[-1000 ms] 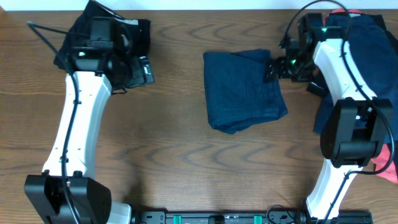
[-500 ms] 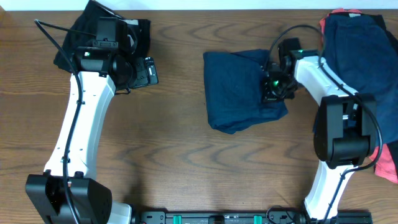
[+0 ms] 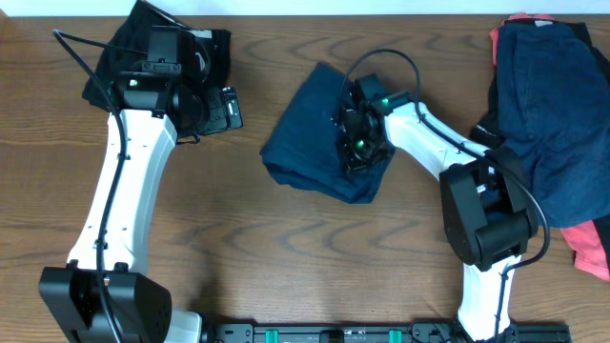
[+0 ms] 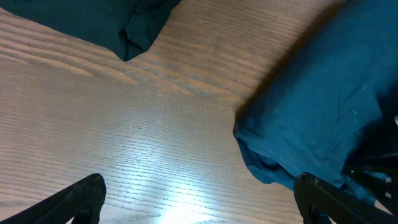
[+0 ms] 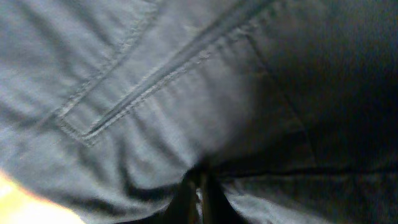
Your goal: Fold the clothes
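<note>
Navy shorts (image 3: 305, 133) lie folded on the table's middle. My right gripper (image 3: 358, 143) is down on their right part, shut on a pinch of the cloth. The right wrist view is filled by that navy fabric (image 5: 155, 93) with a seamed pocket, puckering into the shut right gripper (image 5: 200, 186). At the back left my left gripper (image 3: 225, 110) hangs open beside a black garment (image 3: 214, 48). In the left wrist view the left gripper (image 4: 199, 199) holds nothing over bare wood, with the navy shorts (image 4: 317, 106) at the right and the dark garment (image 4: 93, 22) at the top left.
A pile of clothes sits at the right edge: dark navy garments (image 3: 553, 105) on top and a coral-pink one (image 3: 591, 243) below. The brown wooden table (image 3: 238, 229) spreads across the front. The arms' base rail runs along the near edge.
My right gripper has gone from open beside the shorts' right edge to shut on the fabric, and has pulled it leftward. The shorts have shifted left and turned. The left arm has barely moved.
</note>
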### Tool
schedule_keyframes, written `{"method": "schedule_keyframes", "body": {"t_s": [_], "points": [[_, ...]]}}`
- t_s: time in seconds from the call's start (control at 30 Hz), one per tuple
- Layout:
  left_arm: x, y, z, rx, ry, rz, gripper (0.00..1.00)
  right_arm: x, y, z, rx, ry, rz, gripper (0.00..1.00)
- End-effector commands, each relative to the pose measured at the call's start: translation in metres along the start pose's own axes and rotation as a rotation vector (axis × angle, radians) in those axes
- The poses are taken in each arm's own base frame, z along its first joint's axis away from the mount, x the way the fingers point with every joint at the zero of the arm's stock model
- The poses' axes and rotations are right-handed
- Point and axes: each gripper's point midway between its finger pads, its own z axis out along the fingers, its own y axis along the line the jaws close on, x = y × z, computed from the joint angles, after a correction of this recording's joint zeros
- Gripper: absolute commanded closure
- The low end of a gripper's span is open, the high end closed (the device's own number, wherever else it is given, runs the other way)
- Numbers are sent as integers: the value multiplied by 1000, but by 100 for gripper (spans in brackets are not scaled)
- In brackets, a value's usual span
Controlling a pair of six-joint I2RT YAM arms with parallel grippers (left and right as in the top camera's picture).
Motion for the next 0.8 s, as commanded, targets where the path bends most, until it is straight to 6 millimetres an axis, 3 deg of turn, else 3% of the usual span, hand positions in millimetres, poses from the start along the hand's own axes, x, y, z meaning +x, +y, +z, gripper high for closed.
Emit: {"method": "schedule_keyframes", "body": {"t_s": [0.0, 0.17, 0.27, 0.33, 0.43, 0.57, 0.63, 0.77], "points": [[4, 3, 4, -11, 14, 14, 2, -34, 17, -39, -67, -101, 2, 88], [4, 2, 4, -9, 15, 17, 2, -68, 7, -111, -61, -217, 35, 69], [5, -8, 4, 5, 13, 80, 2, -83, -14, -155, -47, -291, 82, 48], [8, -20, 4, 19, 8, 141, 2, -88, -32, -175, -34, -334, 115, 40], [13, -51, 7, 54, -7, 229, 2, -91, -66, -198, -16, -385, 179, 35], [25, -104, 15, 114, -26, 370, 2, -80, -106, -211, 5, -398, 264, 32], [40, -139, 27, 149, -22, 501, 2, -72, -128, -218, 18, -400, 309, 31], [72, -182, 57, 180, 22, 679, 2, -62, -158, -229, 41, -418, 368, 30]]}}
